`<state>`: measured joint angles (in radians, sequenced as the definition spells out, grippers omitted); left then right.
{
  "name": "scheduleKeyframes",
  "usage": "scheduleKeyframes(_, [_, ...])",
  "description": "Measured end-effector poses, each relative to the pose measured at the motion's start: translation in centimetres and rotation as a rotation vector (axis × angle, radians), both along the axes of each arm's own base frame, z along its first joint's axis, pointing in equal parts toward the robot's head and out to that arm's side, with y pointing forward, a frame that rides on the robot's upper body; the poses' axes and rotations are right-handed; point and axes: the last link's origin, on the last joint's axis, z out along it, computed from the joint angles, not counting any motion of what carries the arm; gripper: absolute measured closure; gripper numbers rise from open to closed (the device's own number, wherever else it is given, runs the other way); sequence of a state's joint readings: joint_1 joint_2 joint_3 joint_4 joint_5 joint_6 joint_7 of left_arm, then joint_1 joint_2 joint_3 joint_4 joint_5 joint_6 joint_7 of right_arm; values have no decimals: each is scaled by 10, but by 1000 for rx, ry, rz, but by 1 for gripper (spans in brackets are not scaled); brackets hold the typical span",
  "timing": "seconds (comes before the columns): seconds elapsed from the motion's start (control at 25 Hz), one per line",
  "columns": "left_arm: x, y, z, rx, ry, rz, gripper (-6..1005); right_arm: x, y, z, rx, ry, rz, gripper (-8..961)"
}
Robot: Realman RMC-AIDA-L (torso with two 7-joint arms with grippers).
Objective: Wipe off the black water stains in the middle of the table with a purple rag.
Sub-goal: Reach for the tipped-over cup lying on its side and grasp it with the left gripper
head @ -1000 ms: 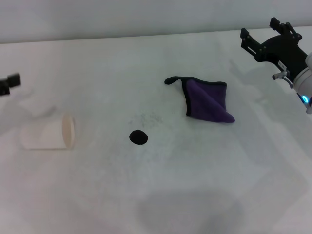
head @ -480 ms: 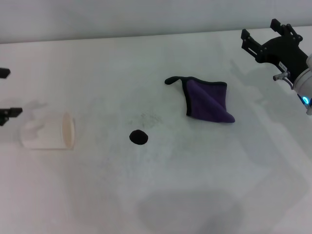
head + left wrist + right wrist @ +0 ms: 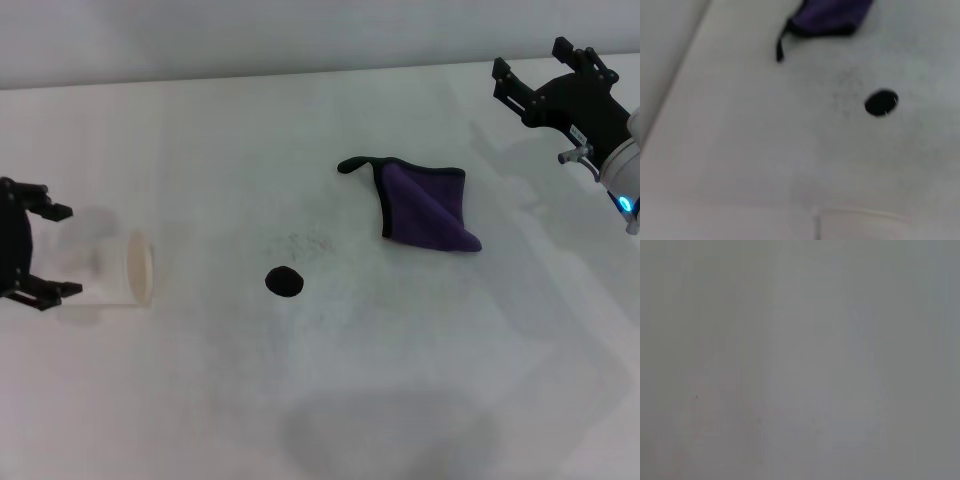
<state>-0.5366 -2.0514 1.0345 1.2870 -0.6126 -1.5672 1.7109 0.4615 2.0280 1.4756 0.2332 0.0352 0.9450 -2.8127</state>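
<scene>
A broad, flat, plain white matte desk (image 3: pixel 330 400) is seen across nearly the whole head view. Its far edge is met by a pale, bare wall (image 3: pixel 250 35) running along the top of that view. The surface is lit softly and evenly, and faint grey shadows are cast on it, the largest lying as a dim patch near the front edge. In the right wrist view only a uniform pale grey surface is shown, without discernible detail.

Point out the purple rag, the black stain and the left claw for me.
purple rag (image 3: pixel 428 212), head view, middle of the cloth.
black stain (image 3: pixel 284 281), head view, blot's centre.
left claw (image 3: pixel 52 252), head view, between its open fingertips.
</scene>
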Motion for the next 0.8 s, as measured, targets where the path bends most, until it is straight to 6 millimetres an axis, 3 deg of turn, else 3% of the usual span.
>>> scheduleKeyframes(0.8, [-15, 7, -41, -6, 66, -8, 126, 2, -2, -1, -3, 1, -2, 79])
